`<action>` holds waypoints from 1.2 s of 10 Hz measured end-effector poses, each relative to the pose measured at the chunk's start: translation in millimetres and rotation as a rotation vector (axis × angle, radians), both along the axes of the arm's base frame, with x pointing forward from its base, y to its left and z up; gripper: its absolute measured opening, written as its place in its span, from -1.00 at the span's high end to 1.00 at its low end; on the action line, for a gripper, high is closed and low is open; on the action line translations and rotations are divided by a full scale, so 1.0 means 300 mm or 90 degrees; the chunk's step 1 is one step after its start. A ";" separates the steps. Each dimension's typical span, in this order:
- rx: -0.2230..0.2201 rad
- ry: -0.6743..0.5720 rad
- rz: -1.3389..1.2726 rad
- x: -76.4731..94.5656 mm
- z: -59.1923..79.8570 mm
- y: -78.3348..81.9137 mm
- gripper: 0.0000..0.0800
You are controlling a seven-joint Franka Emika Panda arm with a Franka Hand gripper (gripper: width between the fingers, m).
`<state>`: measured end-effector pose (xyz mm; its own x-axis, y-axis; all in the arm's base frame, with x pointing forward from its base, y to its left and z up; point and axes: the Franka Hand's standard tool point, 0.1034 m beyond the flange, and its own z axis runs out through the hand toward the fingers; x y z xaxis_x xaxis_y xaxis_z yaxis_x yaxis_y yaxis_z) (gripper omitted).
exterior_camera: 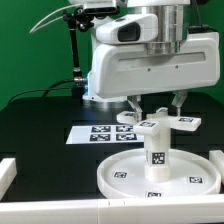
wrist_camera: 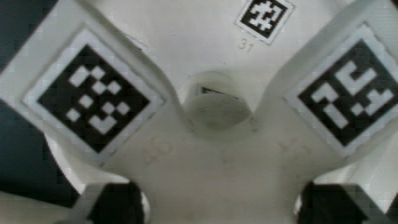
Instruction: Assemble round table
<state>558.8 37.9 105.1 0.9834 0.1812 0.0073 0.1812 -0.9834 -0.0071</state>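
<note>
Overall, the exterior view shows a white robot arm reaching down over a black bench (exterior_camera: 40,125). Its gripper (exterior_camera: 154,105) is closing on the white cross-shaped foot piece (exterior_camera: 160,122), which sits level on top of the short cylinder leg (exterior_camera: 157,148). That leg stands upright in the middle of the large rimmed round disc (exterior_camera: 125,172), which lies flat on the bench near the front. The flat marker board (exterior_camera: 100,133) lies just behind the disc. White border rails (exterior_camera: 25,210) run along the bench edge.

Seen from the wrist view, the foot piece (wrist_camera: 199,150) fills the picture, its arms carrying black-and-white square tags. A round post end sits at its centre. The dark fingertips (wrist_camera: 111,200) close in on the piece from both sides.
</note>
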 end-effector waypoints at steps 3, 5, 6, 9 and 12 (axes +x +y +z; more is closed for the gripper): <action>0.026 -0.024 -0.228 -0.020 0.001 0.005 -0.08; 0.031 -0.023 -0.318 -0.019 0.000 0.004 -0.08; 0.039 -0.019 -0.386 -0.019 0.000 0.002 -0.08; 0.065 -0.023 -0.568 -0.008 0.003 0.005 -0.08; 0.074 -0.016 -0.674 -0.006 0.005 0.003 -0.07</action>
<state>557.1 38.8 106.5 0.6389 -0.7692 -0.0085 -0.7645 -0.6336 -0.1186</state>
